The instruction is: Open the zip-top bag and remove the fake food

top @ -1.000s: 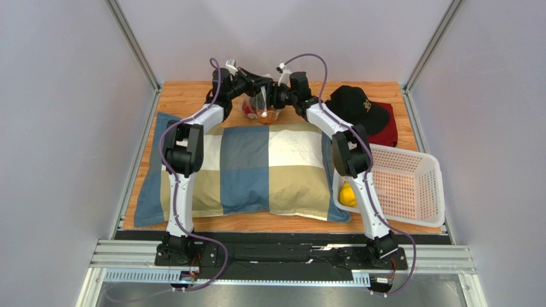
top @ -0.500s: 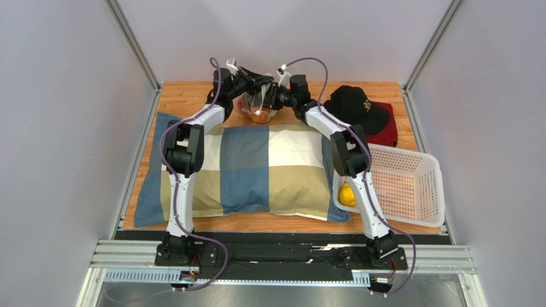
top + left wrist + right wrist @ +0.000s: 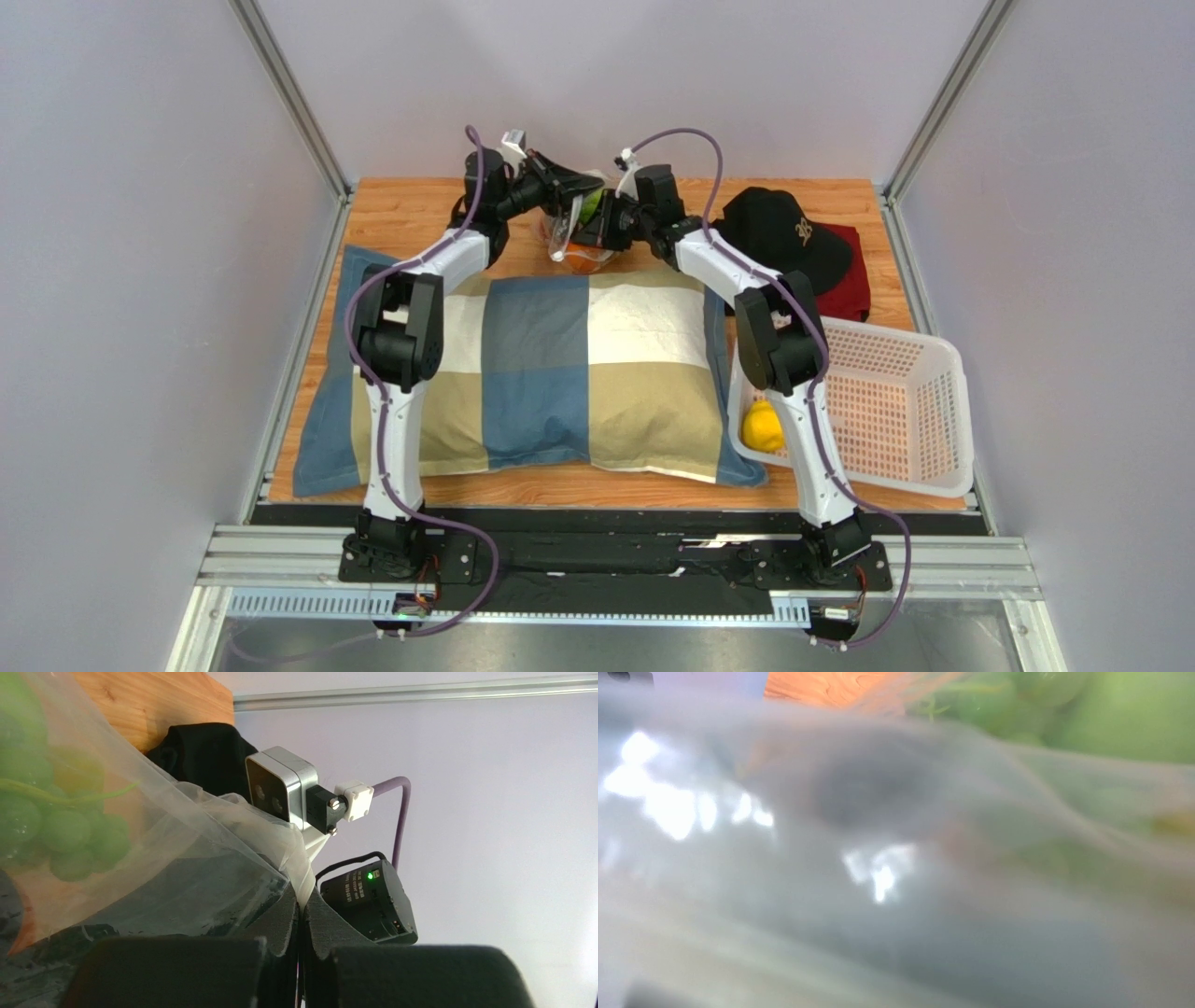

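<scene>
Pinched shut on the zip-top bag [image 3: 175, 857] by left pincer [image 3: 300, 906] and right pincer [image 3: 606, 224], 12 o'clock on worktop [image 3: 407, 210], fake food [image 3: 63, 822] inside.

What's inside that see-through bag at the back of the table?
Through the zip-top bag you can see a bunch of green grapes and an orange piece near them. Anything else inside is hidden by folds and glare in the plastic.
</scene>
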Action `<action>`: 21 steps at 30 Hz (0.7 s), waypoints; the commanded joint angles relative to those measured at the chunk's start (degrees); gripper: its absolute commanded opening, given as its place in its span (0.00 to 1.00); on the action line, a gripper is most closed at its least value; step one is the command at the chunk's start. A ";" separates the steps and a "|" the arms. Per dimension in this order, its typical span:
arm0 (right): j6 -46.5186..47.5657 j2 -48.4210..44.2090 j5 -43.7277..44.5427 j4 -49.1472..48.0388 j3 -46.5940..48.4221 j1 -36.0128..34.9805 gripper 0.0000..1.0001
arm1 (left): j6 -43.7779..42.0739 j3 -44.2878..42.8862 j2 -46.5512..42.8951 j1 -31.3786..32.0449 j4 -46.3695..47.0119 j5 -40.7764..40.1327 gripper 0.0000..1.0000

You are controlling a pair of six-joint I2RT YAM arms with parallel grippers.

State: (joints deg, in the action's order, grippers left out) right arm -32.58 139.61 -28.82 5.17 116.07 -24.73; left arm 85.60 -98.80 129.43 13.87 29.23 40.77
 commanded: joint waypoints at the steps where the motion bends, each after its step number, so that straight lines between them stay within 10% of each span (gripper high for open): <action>1: 0.86 -5.93 5.26 3.97 1.62 0.30 0.17 | -0.88 -0.77 -5.50 -0.86 1.79 3.69 0.00; 12: -6.80 -0.31 -5.28 -8.77 2.84 0.65 0.86 | 3.25 -3.76 -3.40 0.19 5.66 6.77 0.00; 21: -5.75 9.36 -6.18 -5.52 13.39 0.38 0.91 | 5.28 -4.99 -1.72 3.70 6.71 6.16 0.00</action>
State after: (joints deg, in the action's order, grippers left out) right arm -39.79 146.15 -35.77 0.40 127.39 -22.55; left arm 88.09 -100.29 128.27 12.95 31.14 42.61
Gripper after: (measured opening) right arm 0.901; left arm 0.000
